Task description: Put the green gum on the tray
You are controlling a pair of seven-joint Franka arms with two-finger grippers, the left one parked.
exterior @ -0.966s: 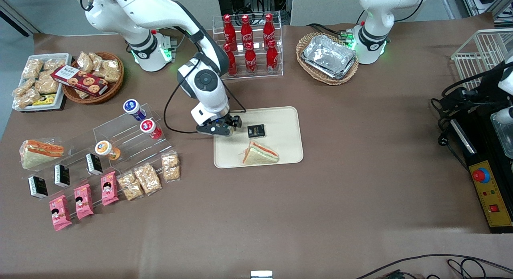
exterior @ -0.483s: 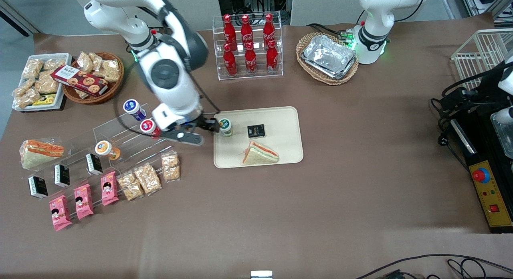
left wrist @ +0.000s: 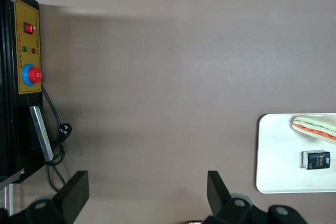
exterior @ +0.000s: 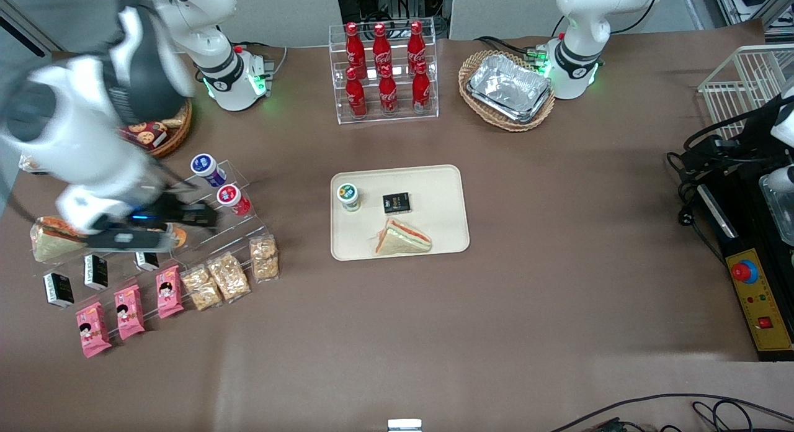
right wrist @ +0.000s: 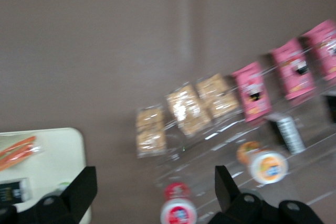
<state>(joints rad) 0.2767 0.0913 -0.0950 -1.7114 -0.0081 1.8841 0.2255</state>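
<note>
The green gum stands upright on the cream tray, at the tray's corner toward the working arm's end and farther from the front camera. Nothing holds it. My gripper is well away from the tray toward the working arm's end, above the clear acrylic rack. It is open and empty, its fingertips spread wide. The red-lidded canister shows between them, lower down. A corner of the tray shows in the right wrist view.
The tray also holds a sandwich and a black packet. The rack carries blue-lidded, red-lidded and orange-lidded canisters, with snack packs in front. Cola bottles and foil trays stand farther from the camera.
My gripper let go of the green gum on the tray, then swung away toward the working arm's end, over the acrylic rack. The gum stays upright on the tray.
</note>
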